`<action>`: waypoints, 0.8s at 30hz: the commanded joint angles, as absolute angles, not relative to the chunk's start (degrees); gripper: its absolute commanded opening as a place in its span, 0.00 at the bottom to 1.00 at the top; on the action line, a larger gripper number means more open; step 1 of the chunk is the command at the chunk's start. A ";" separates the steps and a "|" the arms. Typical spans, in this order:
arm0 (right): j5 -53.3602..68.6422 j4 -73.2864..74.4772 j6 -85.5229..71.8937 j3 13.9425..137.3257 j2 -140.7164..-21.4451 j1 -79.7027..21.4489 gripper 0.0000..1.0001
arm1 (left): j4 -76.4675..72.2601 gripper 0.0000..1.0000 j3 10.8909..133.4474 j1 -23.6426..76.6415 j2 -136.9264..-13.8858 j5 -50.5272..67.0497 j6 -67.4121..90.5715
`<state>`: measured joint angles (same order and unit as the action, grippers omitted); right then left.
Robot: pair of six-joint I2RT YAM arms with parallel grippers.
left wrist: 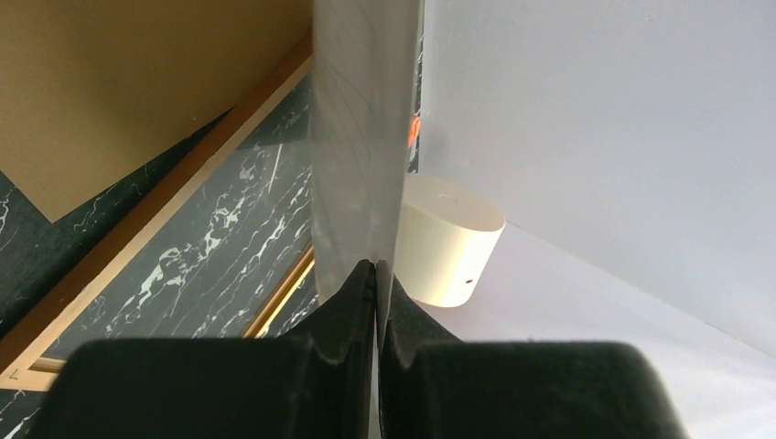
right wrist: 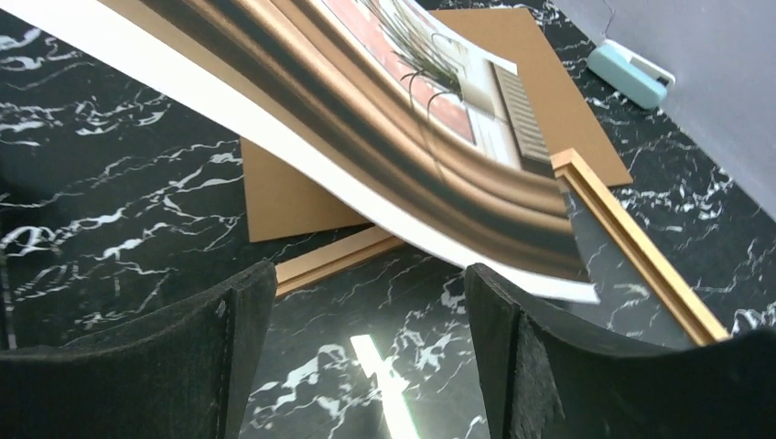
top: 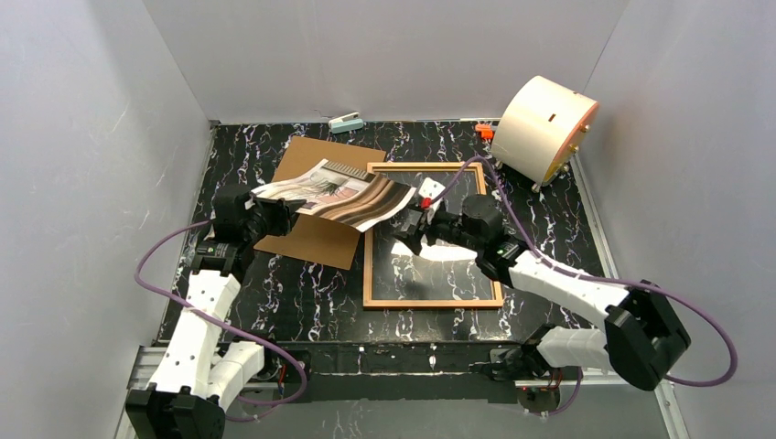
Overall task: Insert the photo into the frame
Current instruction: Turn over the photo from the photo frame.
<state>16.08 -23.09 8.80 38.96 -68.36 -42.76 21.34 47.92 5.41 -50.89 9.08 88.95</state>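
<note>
The photo (top: 334,194), a striped print with a dark plant, hangs curved above the table, and its right end reaches over the top left corner of the frame (top: 430,303). My left gripper (top: 274,212) is shut on its front edge. In the left wrist view the sheet (left wrist: 361,137) stands edge-on between the closed fingers of that gripper (left wrist: 376,270). My right gripper (top: 409,229) is open over the frame's inside, just under the photo's free corner (right wrist: 384,137). In the right wrist view nothing lies between this gripper's (right wrist: 371,283) fingers. The orange-brown wooden frame (right wrist: 641,247) lies flat.
A brown backing board (top: 316,238) lies left of the frame, partly under the photo. A large white cylinder (top: 544,128) stands at the back right. A small teal object (top: 346,122) and an orange piece (top: 484,132) sit by the back wall. Grey walls enclose the table.
</note>
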 commanded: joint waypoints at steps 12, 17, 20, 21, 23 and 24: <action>23.61 -46.95 17.91 41.90 -82.59 -42.81 0.67 | 25.05 0.00 52.66 5.19 -48.96 10.90 89.55; 23.23 -51.61 18.24 42.87 -85.44 -42.80 0.64 | 25.73 0.00 53.63 5.19 -48.40 10.97 89.81; 23.90 -52.04 18.56 44.90 -87.98 -42.87 0.52 | 26.16 0.00 54.41 5.19 -48.07 10.98 90.07; 23.97 -52.20 18.69 45.39 -88.65 -42.94 0.48 | 26.23 0.00 54.55 5.19 -48.00 11.04 90.15; 24.11 -53.30 18.81 45.79 -89.46 -43.06 0.40 | 26.46 0.00 54.82 5.19 -47.83 11.26 90.36; 24.24 -53.82 18.76 45.79 -89.56 -43.19 0.36 | 26.57 0.00 54.86 5.19 -47.75 11.33 90.42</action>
